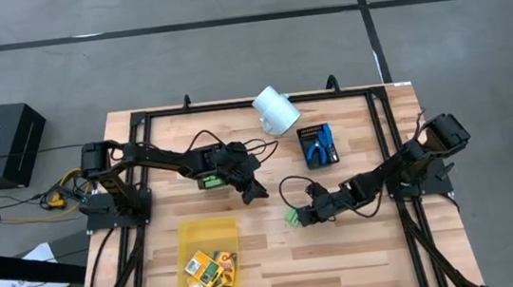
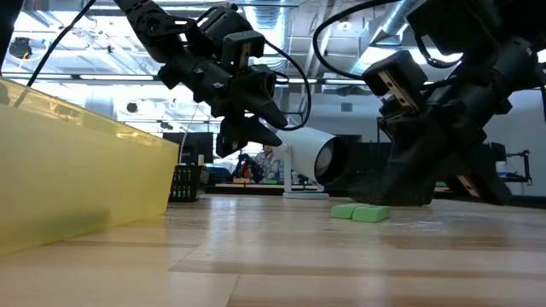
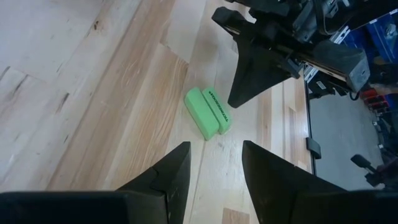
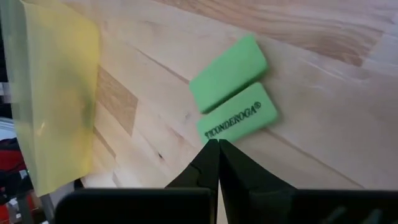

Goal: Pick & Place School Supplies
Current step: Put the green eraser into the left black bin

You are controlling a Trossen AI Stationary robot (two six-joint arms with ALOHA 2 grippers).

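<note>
Where two green erasers (image 4: 233,99) lie touching, right hand (image 4: 218,144) pinched beside

2 dark jointed arms (image 1: 158,159), black looping cables, tapered wedge-shaped black jaws.

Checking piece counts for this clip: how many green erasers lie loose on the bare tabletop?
2: green eraser and lettered green eraser, side by side before the right gripper. Others may be hidden elsewhere.
</note>
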